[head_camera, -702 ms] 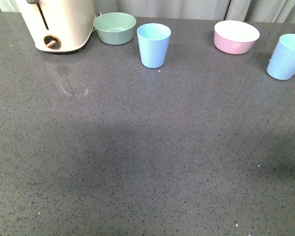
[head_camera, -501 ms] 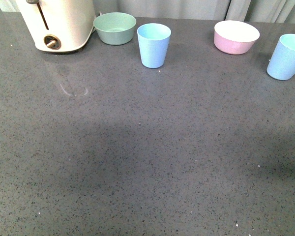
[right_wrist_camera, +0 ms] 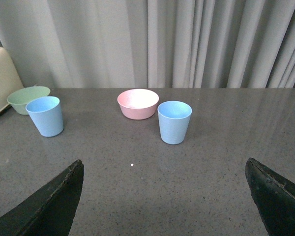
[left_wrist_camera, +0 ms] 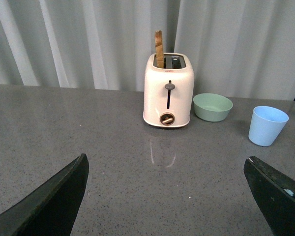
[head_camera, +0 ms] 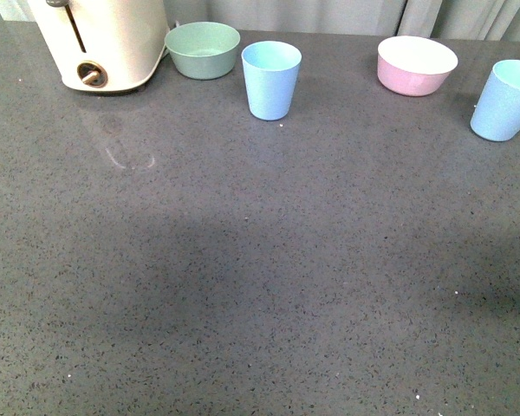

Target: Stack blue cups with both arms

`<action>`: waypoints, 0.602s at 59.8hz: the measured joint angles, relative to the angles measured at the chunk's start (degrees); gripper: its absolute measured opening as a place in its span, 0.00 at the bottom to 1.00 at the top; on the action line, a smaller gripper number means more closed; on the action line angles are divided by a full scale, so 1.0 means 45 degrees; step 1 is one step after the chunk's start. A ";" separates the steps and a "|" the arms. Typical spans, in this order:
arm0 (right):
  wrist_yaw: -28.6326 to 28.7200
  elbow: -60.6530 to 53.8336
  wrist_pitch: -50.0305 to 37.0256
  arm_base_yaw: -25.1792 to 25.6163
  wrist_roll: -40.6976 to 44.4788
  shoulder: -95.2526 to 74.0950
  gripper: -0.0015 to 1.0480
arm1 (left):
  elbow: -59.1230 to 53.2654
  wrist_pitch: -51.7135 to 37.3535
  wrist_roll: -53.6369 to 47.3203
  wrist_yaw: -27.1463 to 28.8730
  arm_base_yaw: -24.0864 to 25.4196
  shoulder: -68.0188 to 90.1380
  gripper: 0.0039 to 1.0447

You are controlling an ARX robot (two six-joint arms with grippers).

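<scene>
With the left tool (left_wrist_camera: 165, 158) and right tool (right_wrist_camera: 163, 161) both spread wide, each should probably come squarely at its nearer cup's mid-wall: the left blue cup (head_camera: 271, 80) just beside the green bowl (head_camera: 202, 49), the right blue cup (head_camera: 505, 100) near the pink bowl (head_camera: 416, 65), both upright.

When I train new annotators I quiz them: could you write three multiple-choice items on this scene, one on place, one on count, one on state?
1. What sits beside the toaster? A the pink bowl; B a plate; C the green bowl.
2. How many blue cups stand on the table? A one; B two; C four.
3. The left claw and right claw are: A both open, empty; B both shut on cups; C one shut.
Answers: C, it sits at the toaster's side; B, two stand upright, apart; A, each wrist view shows its claw spread wide, holding nothing.
</scene>
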State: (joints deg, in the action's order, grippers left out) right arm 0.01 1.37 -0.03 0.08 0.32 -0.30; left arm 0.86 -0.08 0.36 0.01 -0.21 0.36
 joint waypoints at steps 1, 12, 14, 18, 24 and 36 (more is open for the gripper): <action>0.0000 0.0000 0.0000 0.0000 0.0000 0.0000 0.91 | 0.0000 0.0000 0.0000 -0.0005 0.0000 0.0000 0.92; 0.0015 0.0000 0.0000 0.0000 -0.0005 0.0010 0.91 | 0.2414 0.4925 -0.0165 0.2939 -0.1292 0.3988 0.92; 0.0005 0.0000 0.0000 0.0000 -0.0005 0.0005 0.91 | 0.2623 0.4911 -0.0189 0.2895 -0.1341 0.4770 0.92; 0.0005 0.0000 0.0000 0.0000 -0.0005 0.0005 0.91 | 0.3220 0.3900 -0.0253 0.2016 -0.1088 0.6708 0.92; 0.0000 0.0000 0.0000 0.0000 -0.0005 0.0005 0.91 | 0.4284 0.2288 -0.0243 0.1175 -0.0665 0.9063 0.92; 0.0000 0.0000 0.0000 0.0000 -0.0005 0.0005 0.91 | 0.7791 0.0602 0.0840 -0.0199 -0.1005 1.4610 0.92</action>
State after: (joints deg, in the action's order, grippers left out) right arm 0.01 1.37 -0.03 0.08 0.30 -0.27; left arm 35.92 2.63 4.14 -0.89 -4.73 66.11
